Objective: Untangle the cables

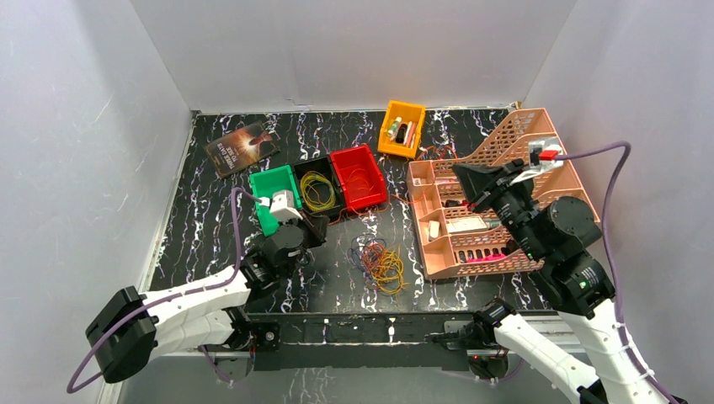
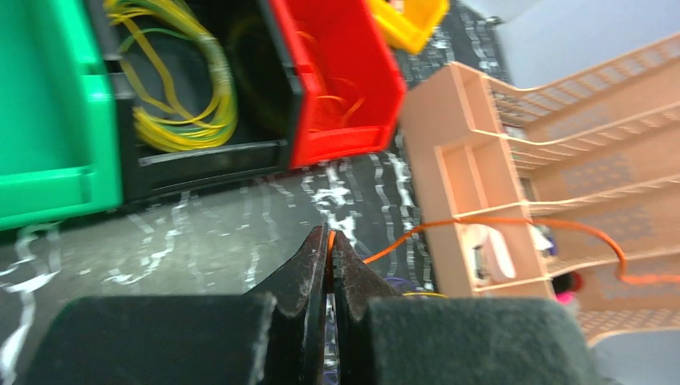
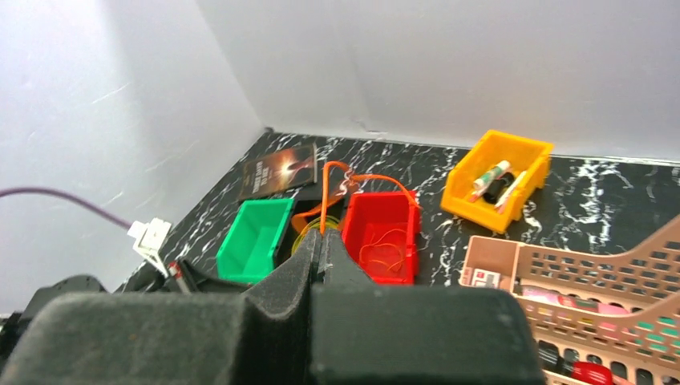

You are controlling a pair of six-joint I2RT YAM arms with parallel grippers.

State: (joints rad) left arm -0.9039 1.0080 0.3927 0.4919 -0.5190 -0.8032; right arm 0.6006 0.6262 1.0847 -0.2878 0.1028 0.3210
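With left gripper and right gripper both clamped on the orange wire, pull apart slowly, lifting it clear of the tangle without snagging loops.

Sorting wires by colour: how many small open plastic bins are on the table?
4: green plastic bin, black bin and red bin side by side, yellow bin behind them.

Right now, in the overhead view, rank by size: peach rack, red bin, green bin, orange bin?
Peach perforated plastic rack
Red plastic bin and green plastic bin: alike (green partly hidden)
Orange plastic bin: smallest, though farthest away
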